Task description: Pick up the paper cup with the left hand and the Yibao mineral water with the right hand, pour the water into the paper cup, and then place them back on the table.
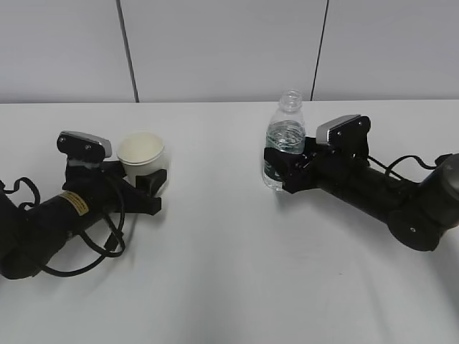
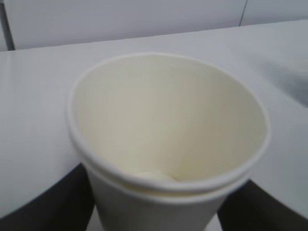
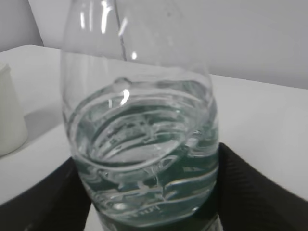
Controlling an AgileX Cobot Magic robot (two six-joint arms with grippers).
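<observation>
The paper cup [image 1: 142, 152] stands upright on the white table [image 1: 229, 279], left of centre. My left gripper [image 1: 145, 173] is shut on its lower wall. In the left wrist view the cup [image 2: 168, 125] fills the frame, empty inside, with black fingers [image 2: 43, 207] pressed to both sides. The Yibao mineral water [image 1: 285, 143] stands upright right of centre, capless and partly full. My right gripper [image 1: 280, 170] is closed round its green label band. Seen from the right wrist, the bottle [image 3: 144, 120] sits between dark fingers [image 3: 264, 192] that touch both flanks.
Both black arms lie low over the table, the left one trailing a looped cable [image 1: 86, 261]. A grey panelled wall [image 1: 229, 43] runs behind the table's far edge. The cup [image 3: 9, 115] shows at the left edge of the right wrist view.
</observation>
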